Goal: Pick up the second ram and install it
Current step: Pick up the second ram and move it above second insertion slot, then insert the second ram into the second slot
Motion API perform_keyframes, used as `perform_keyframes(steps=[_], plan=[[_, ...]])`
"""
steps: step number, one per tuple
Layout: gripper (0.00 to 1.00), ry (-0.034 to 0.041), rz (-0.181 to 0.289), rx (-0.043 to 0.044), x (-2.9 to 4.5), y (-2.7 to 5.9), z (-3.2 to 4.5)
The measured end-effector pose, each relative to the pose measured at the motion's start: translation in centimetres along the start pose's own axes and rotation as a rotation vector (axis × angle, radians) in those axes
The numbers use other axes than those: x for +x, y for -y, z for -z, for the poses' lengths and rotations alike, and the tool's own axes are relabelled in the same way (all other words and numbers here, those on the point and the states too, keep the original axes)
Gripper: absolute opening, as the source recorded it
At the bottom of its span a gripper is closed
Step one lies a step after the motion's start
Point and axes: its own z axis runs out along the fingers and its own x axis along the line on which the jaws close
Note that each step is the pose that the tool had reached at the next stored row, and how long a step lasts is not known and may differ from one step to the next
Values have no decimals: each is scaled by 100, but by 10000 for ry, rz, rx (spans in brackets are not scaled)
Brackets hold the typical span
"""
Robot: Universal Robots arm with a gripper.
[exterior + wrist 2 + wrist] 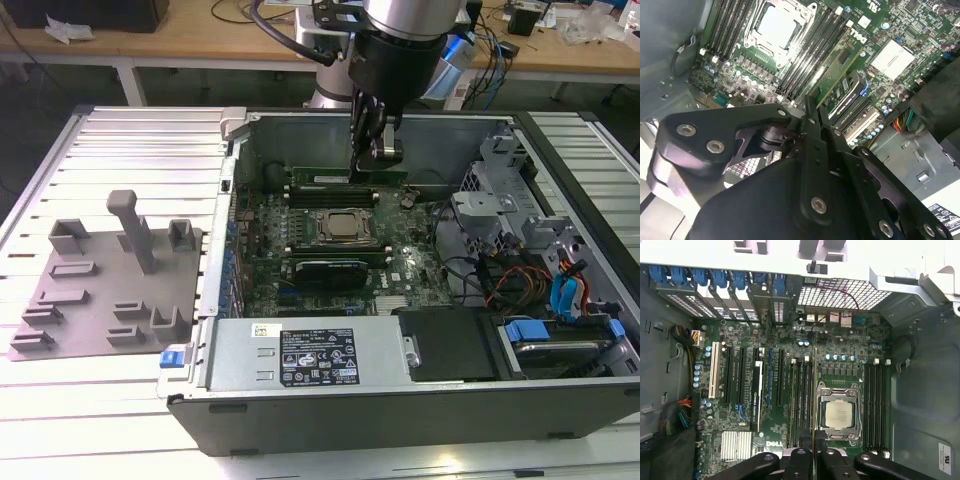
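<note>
Nearest in the exterior view, a grey power supply (300, 360) fronts the open computer case (400, 425); a fixture plate (100, 290) lies on the counter (100, 140) at nine o'clock. At twelve o'clock the claw (378, 165) clamps the second ram (340, 180) over the motherboard (340, 275). Second wrist view: the green stick juts from black fingers (811, 120). First wrist view: it sits edge-on beside the CPU socket (838, 412).

The hand (381, 160) grips the second ram (330, 177); the CPU socket (347, 227) lies near.

The fixture plate (100, 300) lies on the table (130, 150), to the exterior view's left of the case (400, 420) enclosing the motherboard (400, 275).
</note>
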Motion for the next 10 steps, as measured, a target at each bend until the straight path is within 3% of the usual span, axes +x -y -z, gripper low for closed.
perform_keyframes(steps=[10], plan=[[11,1,1,-2,3,28,-17]])
